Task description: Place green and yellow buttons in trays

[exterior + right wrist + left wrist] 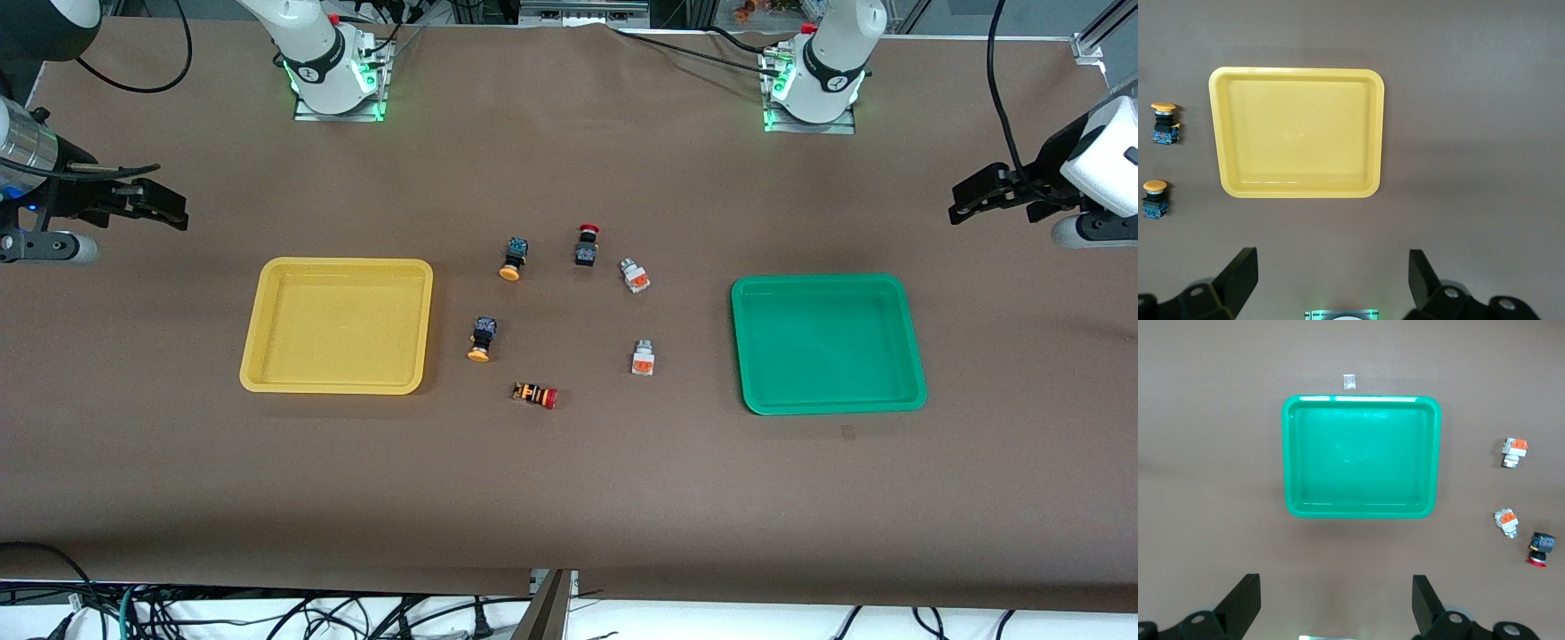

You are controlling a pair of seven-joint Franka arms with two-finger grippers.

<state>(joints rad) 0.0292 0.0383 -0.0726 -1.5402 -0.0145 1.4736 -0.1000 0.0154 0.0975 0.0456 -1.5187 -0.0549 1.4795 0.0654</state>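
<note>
Nothing placed yet: yellow tray [338, 325] and green tray [827, 343] both bare inside, all four task buttons lying loose on the table [569, 498] between them.

Two yellow-capped buttons toward the yellow tray's side: one [513, 259] farther from the front camera, one [482, 339] nearer, just beside the tray's edge. Two white-and-orange buttons toward the green tray's side: one [635, 276] farther, one [643, 357] nearer. Also in the cluster, not part of the job: red-capped black button [586, 244] beside the farther pair, and striped button [535, 395] nearest the camera.

Left gripper [987, 189] up in the air at its own end of the table, off past the green tray, jaws spread wide and holding nothing. Right gripper [142, 201] likewise raised at its end, past the yellow tray, jaws wide and empty. Neither near a button; all four picks and drops judged left to do, likely yellow-capped pair for the right arm and white-and-orange pair for the left.

Front view alone takes in both trays, all six buttons and both arms. Left wrist view adds a straight look into the green tray, the white-and-orange pair and the red-capped button, plus a small pale tab [1349, 381] just outside the tray rim, not made out from the front. Right wrist view gives the yellow tray's bare floor and the yellow-capped pair only.
</note>
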